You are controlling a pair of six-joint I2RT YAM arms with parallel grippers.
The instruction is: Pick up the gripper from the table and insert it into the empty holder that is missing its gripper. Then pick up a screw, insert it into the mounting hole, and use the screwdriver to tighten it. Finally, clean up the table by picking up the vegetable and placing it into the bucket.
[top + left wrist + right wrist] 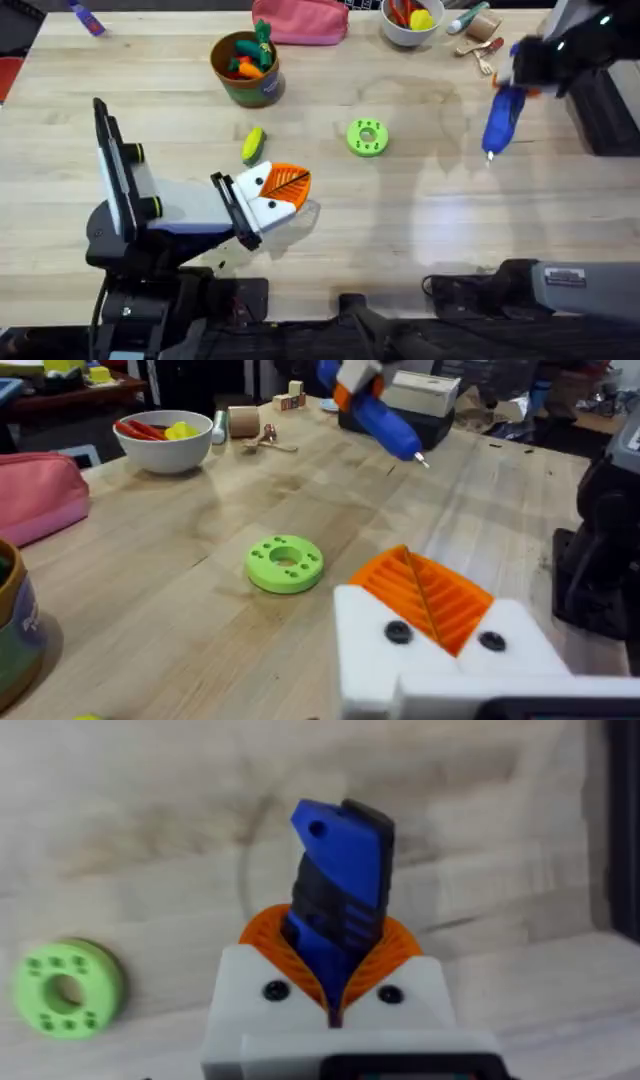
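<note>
At the near left the left gripper (278,192), white-fingered with orange ribbed pads, lay apparently closed and empty, while at the far right the right gripper (522,78) clamped the blue pen-shaped screwdriver (501,120), bit angled near-left towards it.

White angular plastic finger blocks carrying orange ribbed pads tip the left gripper (285,192), two black screw heads on its face; the right gripper (335,985) matches. Black arm links carry yellow-green knobs (134,153).
</note>
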